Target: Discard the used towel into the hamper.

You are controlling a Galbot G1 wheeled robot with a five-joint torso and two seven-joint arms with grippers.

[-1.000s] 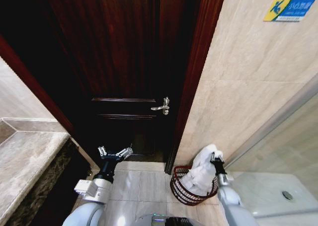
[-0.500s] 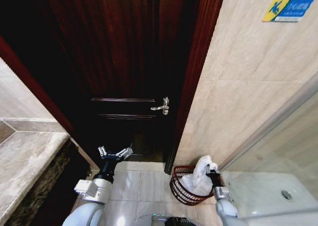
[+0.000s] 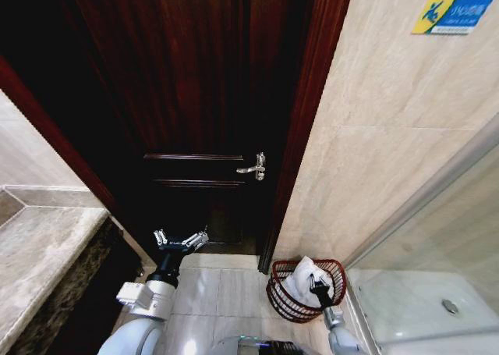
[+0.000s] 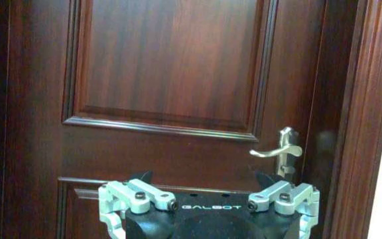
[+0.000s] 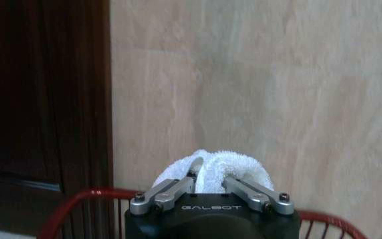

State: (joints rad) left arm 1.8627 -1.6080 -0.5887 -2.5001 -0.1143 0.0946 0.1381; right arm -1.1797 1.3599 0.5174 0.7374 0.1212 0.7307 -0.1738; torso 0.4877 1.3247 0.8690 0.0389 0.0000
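My right gripper is low over the small round dark-red wire hamper on the pale tiled floor, its two fingers pinched onto the white fluffy towel, whose bulk sits inside the hamper's rim. My left gripper hovers in the air well to the left, fingers spread wide and holding nothing. Beyond both are the dark wooden door with its silver lever handle and the beige tiled wall.
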